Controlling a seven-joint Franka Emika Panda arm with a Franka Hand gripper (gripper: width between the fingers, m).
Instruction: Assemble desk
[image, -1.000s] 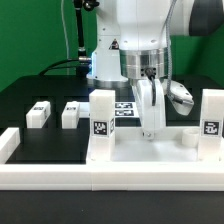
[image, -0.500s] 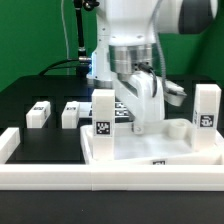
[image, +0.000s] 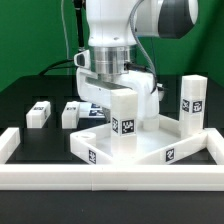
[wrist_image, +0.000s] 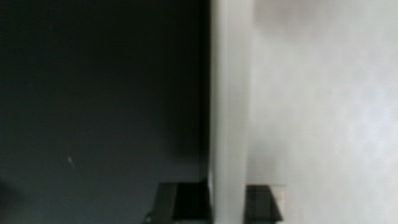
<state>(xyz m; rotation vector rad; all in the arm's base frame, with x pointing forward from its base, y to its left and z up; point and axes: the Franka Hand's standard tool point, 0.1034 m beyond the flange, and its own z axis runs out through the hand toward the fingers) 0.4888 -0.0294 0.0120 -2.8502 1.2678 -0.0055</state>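
Hand (wrist_image: 221, 203) clenched on the thin rim of the desk panel (image: 150, 148); judged a hold for turning a bare corner toward the loose legs (image: 72, 113).

Exterior view bright, evenly lit, low resolution, whites near blown out; wrist view blurred, half dark.

black table top (image: 30, 95) carries the whole setup. long low white border wall (image: 110, 180) runs along the near edge, right across the exterior view. at the exterior view's left it turns a corner and heads back over the table. green backdrop (image: 30, 35) closes off the rear. thin black cable (image: 74, 30) hangs in front of it, upper middle-left.
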